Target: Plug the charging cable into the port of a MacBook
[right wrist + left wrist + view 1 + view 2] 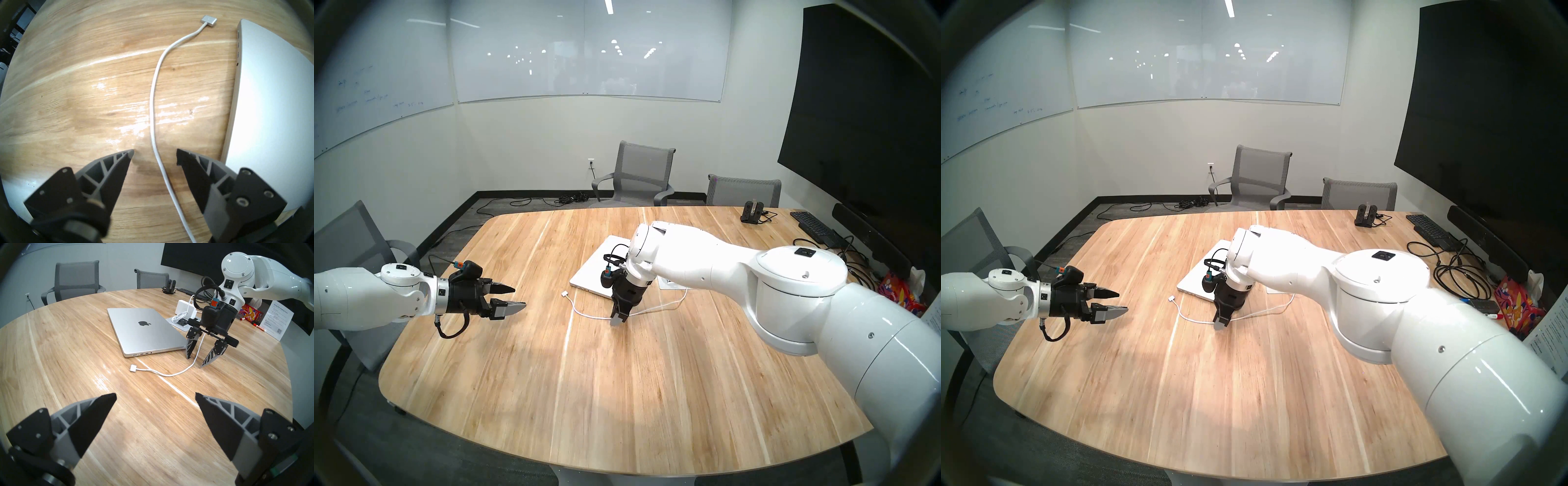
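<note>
The closed silver MacBook (144,331) lies mid-table with its logo up and its ports (143,354) facing my left arm. It also shows in the head views (595,271) (1193,281). The charging cable (178,373) curves over the wood, and its flat plug (133,370) (565,294) (208,21) rests loose just in front of the laptop's port side. My right gripper (196,361) (155,151) (619,319) points down, open, straddling the cord (153,101) without touching it, tips close to the table. My left gripper (519,297) (155,395) hovers open and empty at the left.
A white power adapter (186,308), a coiled white cable (178,318) and a table outlet panel (180,324) sit behind the right gripper. A black keyboard (812,227), controller dock (752,212), black cables and a tissue box (897,292) crowd the far right. Chairs ring the table.
</note>
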You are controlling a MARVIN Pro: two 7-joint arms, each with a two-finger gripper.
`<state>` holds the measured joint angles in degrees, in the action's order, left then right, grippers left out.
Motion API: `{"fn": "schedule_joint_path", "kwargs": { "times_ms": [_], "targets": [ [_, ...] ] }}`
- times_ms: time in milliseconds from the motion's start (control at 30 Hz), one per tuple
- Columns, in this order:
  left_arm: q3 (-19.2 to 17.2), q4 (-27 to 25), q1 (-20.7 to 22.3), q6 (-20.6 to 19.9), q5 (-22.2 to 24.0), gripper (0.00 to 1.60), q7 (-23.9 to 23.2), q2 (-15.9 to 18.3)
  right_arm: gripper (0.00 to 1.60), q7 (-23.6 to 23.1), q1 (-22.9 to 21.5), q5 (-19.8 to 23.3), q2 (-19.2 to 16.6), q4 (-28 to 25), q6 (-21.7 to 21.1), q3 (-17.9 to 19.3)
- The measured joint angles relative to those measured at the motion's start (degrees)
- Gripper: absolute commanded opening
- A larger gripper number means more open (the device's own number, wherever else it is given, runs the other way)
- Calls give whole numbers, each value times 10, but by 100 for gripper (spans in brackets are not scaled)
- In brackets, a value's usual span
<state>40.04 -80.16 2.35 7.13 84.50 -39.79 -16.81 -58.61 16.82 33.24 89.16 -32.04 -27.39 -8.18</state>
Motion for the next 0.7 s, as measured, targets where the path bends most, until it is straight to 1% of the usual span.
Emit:
{"fn": "schedule_joint_path", "kwargs": {
  "times_ms": [33, 67, 100, 200, 300, 567, 700],
  "targets": [
    [0, 0, 0, 0, 0, 160, 0, 0, 90, 0, 0, -2, 1, 1, 0, 0],
    [0, 0, 0, 0, 0, 160, 0, 0, 90, 0, 0, -2, 2, 2, -1, -1],
    [0, 0, 0, 0, 0, 160, 0, 0, 80, 0, 0, -3, 2, 2, -1, -1],
    [0, 0, 0, 0, 0, 160, 0, 0, 60, 0, 0, -5, 4, 4, -2, -1],
    [0, 0, 0, 0, 0, 160, 0, 0, 55, 0, 0, -6, 6, 4, -4, -1],
    [0, 0, 0, 0, 0, 160, 0, 0, 54, 0, 1, -8, 5, -3, -4, 4],
    [0, 0, 0, 0, 0, 160, 0, 0, 46, 3, 4, -5, -1, -10, -3, 9]
  ]
}}
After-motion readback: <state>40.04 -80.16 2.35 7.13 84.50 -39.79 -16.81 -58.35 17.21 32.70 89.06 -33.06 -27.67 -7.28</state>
